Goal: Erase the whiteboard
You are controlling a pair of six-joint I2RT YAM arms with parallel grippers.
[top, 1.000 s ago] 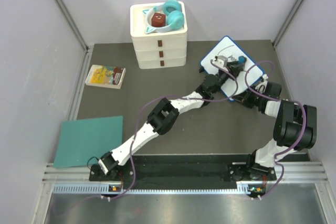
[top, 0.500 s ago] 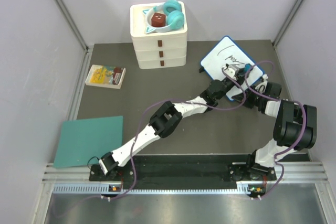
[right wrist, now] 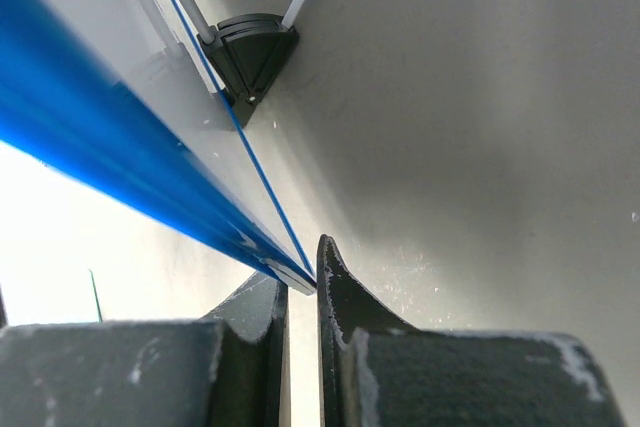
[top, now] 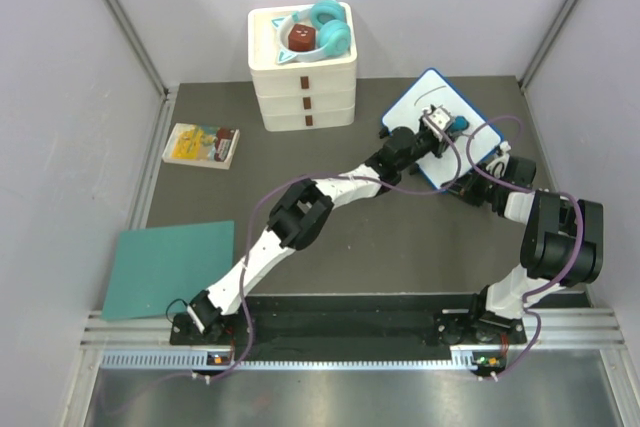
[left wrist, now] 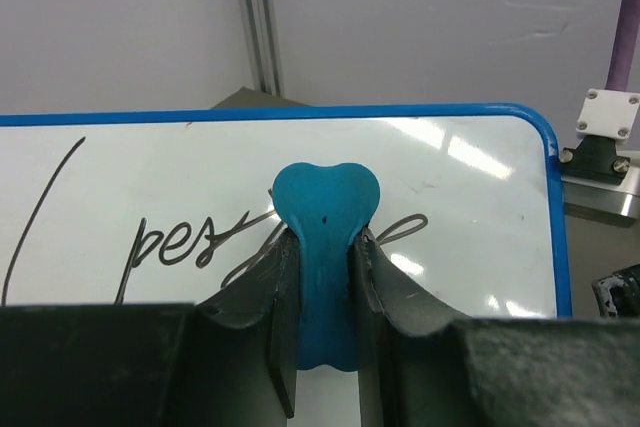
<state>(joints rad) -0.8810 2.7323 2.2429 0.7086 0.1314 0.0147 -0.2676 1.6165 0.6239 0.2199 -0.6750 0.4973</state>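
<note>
The left jaws squeeze a teal eraser over the whiteboard, the right jaws pinch its blue rim, so I think the black writing needs rubbing off next

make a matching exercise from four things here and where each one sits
1 teal eraser
2 whiteboard
3 teal headphones
4 teal sheet

a on the white drawer box
b between the left gripper's fingers
c near left corner of the table
d rim pinched by the right gripper

Pairs: 1-b, 2-d, 3-a, 4-c
</note>
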